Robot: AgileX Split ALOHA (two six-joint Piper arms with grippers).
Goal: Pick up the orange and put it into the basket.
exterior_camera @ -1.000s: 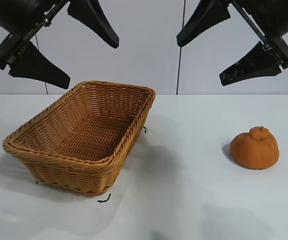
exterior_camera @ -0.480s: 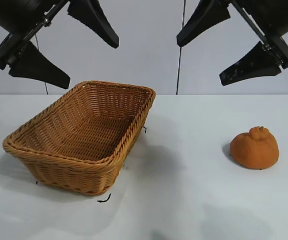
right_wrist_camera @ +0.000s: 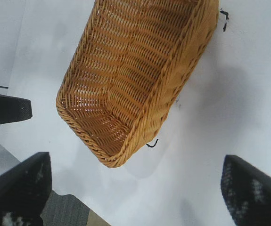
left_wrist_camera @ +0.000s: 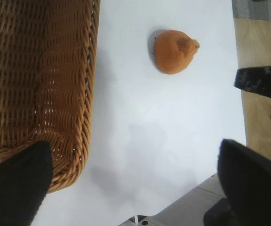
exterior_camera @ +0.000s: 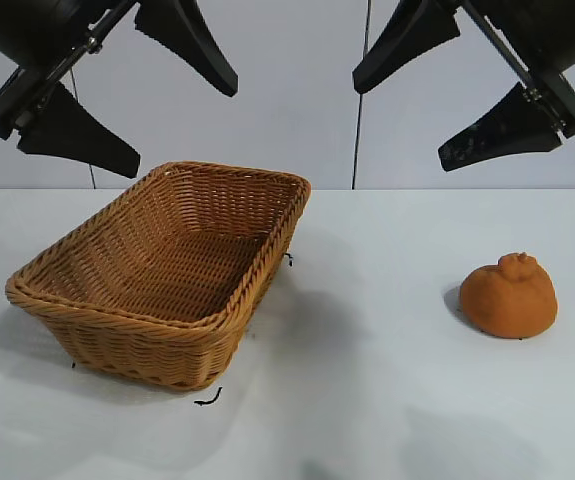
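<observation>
where grey wall ends, white table (exterior_camera: 387, 400) (matte) begins.

Bright, even overhead light; soft shadows, wrist-view fingers blurred.

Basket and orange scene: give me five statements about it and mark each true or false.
1. The orange lies inside the basket. False: it sits on the table, apart from the basket, toward the right arm's side.
2. The basket holds nothing. True.
3. The left gripper is shut on the orange. False: it hangs open, high above the basket.
4. The right gripper is open and raised above the table. True.
5. The basket is tipped on its side. False: it stands upright on its base, opening upward.
</observation>
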